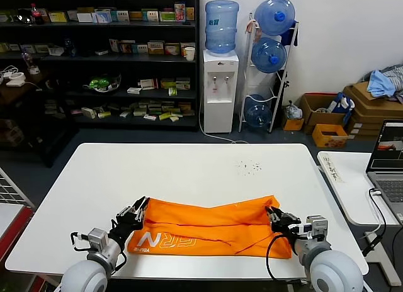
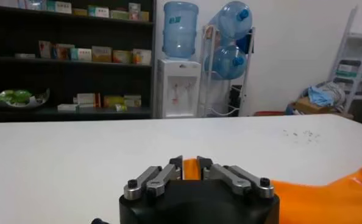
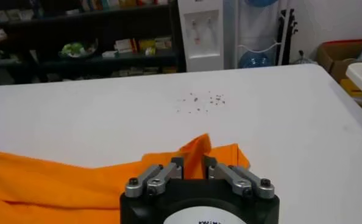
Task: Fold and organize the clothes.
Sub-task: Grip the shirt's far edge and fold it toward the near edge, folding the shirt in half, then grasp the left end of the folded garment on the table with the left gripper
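Observation:
The orange T-shirt [image 1: 208,226] lies as a long folded strip on the white table [image 1: 189,166] near its front edge, with white lettering [image 1: 170,240] showing at its left end. My left gripper [image 1: 137,209] is at the strip's left end, its jaws slightly open around an orange fold [image 2: 190,168]. My right gripper [image 1: 274,215] is at the strip's right end, and orange cloth [image 3: 196,149] fills the gap between its fingers and rises in a small peak there. Both grippers are a little above the table surface.
A patch of small dark specks [image 1: 249,167] marks the table behind the shirt. A side table with a laptop [image 1: 387,160] stands at the right. Shelves, a water dispenser [image 1: 220,84] and cardboard boxes stand beyond the table.

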Controlling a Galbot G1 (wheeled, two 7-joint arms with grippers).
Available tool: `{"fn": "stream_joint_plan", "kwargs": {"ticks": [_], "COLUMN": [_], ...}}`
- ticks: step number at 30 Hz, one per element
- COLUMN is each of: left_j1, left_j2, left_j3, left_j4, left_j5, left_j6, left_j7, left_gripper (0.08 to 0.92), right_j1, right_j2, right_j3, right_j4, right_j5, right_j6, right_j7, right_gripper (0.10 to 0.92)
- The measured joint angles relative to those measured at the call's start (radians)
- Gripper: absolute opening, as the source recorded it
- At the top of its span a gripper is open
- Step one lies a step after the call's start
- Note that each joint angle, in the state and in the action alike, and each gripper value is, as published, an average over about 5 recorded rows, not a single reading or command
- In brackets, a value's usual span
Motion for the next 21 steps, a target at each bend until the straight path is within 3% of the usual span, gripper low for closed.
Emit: {"fn": "stream_joint_plan", "kwargs": {"ticks": [13,18,21], "left_j1": [0.13,0.15,0.149], "left_j2": [-0.038,-0.074,-0.096], "left_j3": [-0.057,-0.07,-0.07], "left_j4": [-0.022,-0.018,-0.007], "left_j5": [0.048,0.056,0.058], "left_j6": [-0.02,-0.03,-0.034], "left_j7": [0.007,0.01,0.013], "left_gripper": [0.725,0.813,0.821], "right_j1": [-0.11,-0.166,-0.191], "right_j2": [0.016,0.042,0.059], "right_j3": [0.092,0.129,0.142], "right_j4": [0.066,0.097,0.111], "right_j5": [-0.072,-0.131,-0.158], "right_j6": [0.027,0.05,0.06], "right_j7": [-0.045,-0.077,-0.089], "right_gripper": [0.776,0.82,0.822]}}
